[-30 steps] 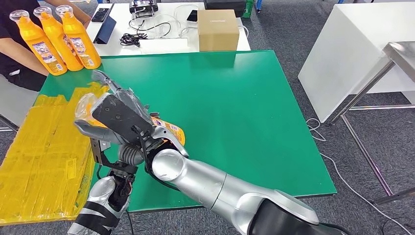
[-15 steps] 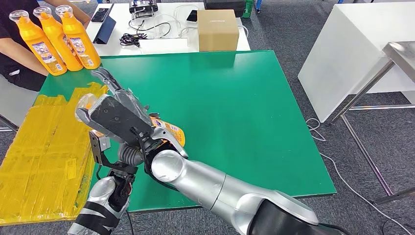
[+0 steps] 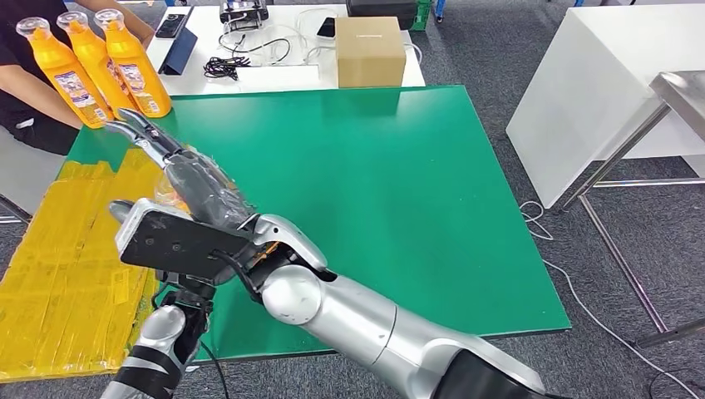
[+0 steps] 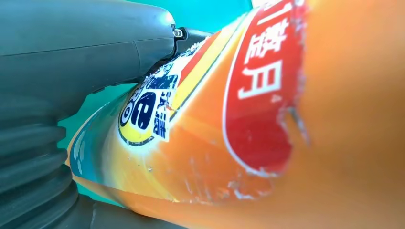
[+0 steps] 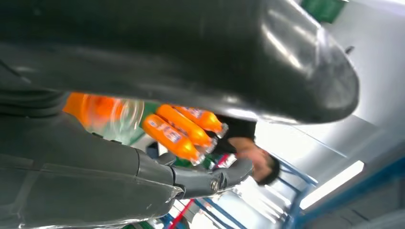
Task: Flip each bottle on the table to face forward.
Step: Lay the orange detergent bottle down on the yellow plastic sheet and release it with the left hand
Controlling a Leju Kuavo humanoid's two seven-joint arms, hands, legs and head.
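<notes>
An orange bottle (image 3: 166, 198) with a clear neck lies tilted above the left part of the green table (image 3: 399, 191). My right hand (image 3: 195, 187) reaches across from the right and is open at its neck end, thumb below and long fingers stretched over it toward the back left. In the right wrist view the bottle (image 5: 95, 107) sits blurred between thumb and fingers (image 5: 167, 47). My left hand (image 4: 86, 47) grips the body of the bottle (image 4: 267, 119), thumb against the red and yellow label. In the head view my left forearm (image 3: 158, 341) rises under the right wrist.
Three orange bottles (image 3: 100, 62) stand upright at the table's back left corner, beside a person (image 3: 25, 91). A yellow taped mat (image 3: 66, 266) covers the table's left strip. A cardboard box (image 3: 371, 50) and cables lie on the white desk behind.
My right hand has rolled over and swung toward the back left, fingers now stretched out. The bottle's label, visible before, is hidden under the wrist.
</notes>
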